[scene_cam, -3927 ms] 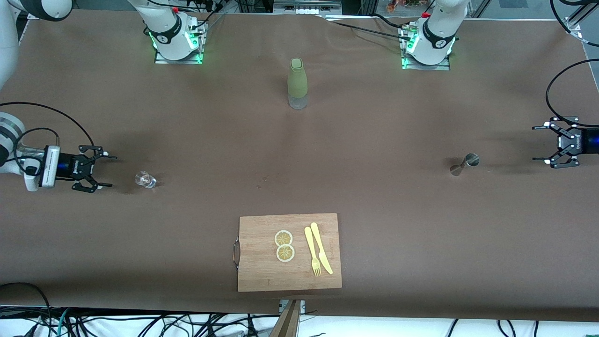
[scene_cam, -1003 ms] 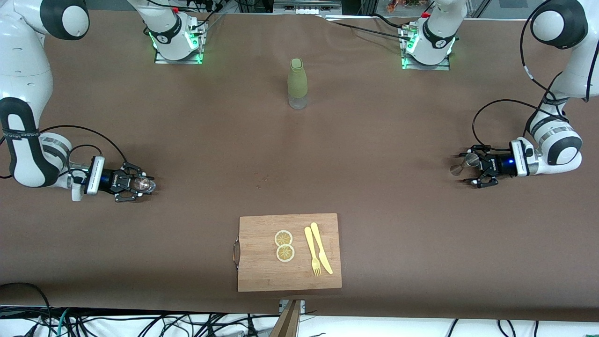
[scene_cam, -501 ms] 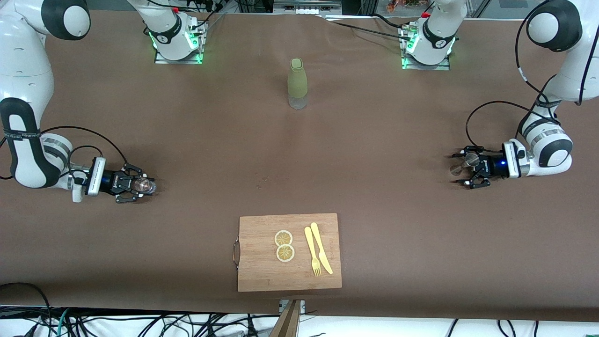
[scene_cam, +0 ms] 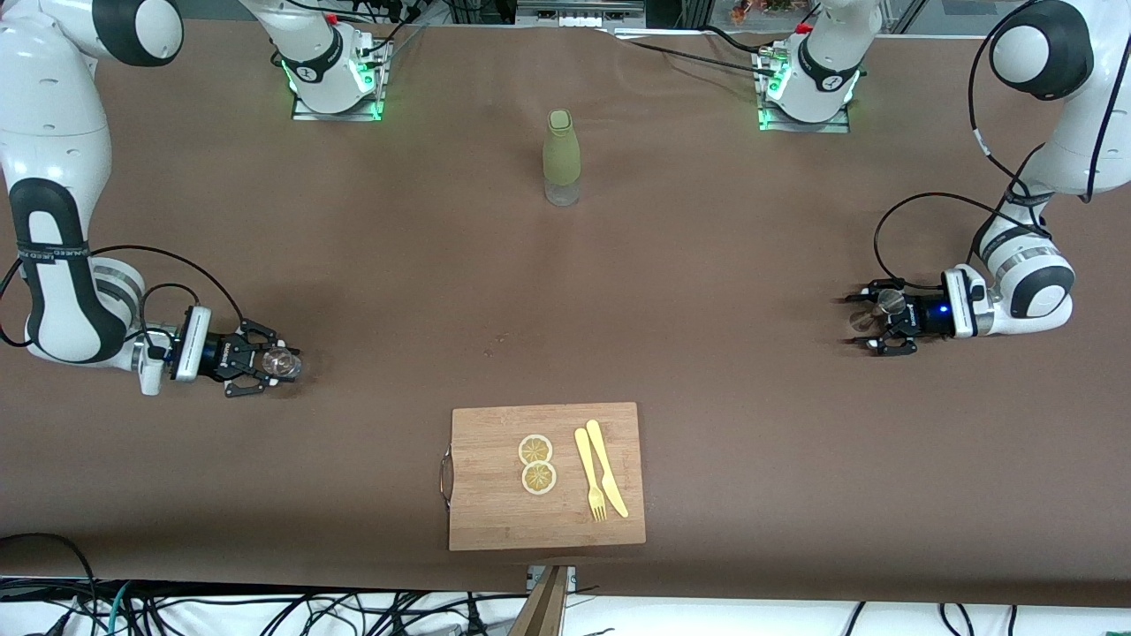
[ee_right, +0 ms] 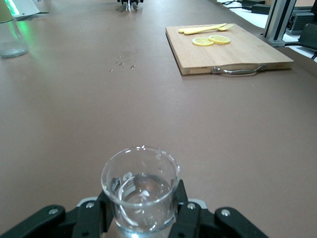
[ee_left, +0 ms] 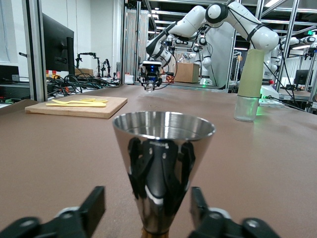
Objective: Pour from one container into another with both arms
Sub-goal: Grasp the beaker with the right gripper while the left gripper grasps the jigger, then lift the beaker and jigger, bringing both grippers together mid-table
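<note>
I see the glass (scene_cam: pixel 281 360), small, clear, upright w/ a bit of liquid in it, at the right arm's end of the table, clamped in the right gripper (scene_cam: pixel 265 369). Jigger (scene_cam: pixel 875 309): steel, double-cone, upright, wide mouth up, at the left arm's end of the table. It sits btwn the left gripper (scene_cam: pixel 861 324) fingers, gaps showing both sides in wrist view.

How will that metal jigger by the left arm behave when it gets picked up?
The steel jigger is probably rigid and fairly light. Its polished skin looks slippery, so the left gripper, whose fingers flank the narrow waist with gaps showing, may let it twist. Its wide cup over a narrow waist looks tippy if nudged.
</note>
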Controlling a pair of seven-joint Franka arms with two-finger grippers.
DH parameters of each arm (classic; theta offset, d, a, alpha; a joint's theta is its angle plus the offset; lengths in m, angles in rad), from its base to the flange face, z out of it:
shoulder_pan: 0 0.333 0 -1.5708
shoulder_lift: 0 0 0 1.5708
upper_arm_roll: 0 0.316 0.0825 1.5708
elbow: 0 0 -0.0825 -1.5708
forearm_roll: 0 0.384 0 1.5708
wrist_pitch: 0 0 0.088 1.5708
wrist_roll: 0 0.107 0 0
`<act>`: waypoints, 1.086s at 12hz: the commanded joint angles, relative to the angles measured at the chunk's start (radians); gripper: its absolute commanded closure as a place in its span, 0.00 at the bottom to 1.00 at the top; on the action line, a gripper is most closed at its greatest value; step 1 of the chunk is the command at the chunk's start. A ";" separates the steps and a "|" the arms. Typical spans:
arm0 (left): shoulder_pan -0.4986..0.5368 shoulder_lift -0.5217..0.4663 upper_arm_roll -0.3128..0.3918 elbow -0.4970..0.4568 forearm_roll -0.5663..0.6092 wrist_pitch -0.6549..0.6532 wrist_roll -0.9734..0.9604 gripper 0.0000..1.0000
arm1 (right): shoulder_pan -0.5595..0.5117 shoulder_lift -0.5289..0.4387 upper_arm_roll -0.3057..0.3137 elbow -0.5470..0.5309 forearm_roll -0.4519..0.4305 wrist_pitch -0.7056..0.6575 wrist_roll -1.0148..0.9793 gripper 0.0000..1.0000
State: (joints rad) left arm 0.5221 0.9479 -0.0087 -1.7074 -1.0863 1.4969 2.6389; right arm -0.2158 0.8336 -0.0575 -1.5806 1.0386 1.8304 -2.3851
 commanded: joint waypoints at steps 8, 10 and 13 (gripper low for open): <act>-0.007 -0.006 0.007 -0.014 -0.040 -0.021 0.049 1.00 | 0.110 -0.085 0.001 -0.015 -0.023 0.087 0.204 0.77; -0.007 -0.014 0.006 -0.011 -0.040 -0.035 0.026 1.00 | 0.115 -0.091 0.002 -0.013 -0.023 0.087 0.224 0.77; -0.008 -0.026 0.003 0.000 -0.053 -0.047 -0.010 1.00 | 0.130 -0.106 0.002 -0.012 -0.032 0.096 0.263 0.77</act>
State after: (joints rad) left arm 0.5221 0.9448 -0.0092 -1.7022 -1.1055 1.4640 2.6389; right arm -0.0940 0.7531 -0.0572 -1.5804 1.0267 1.9165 -2.1613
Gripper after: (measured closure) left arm 0.907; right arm 0.511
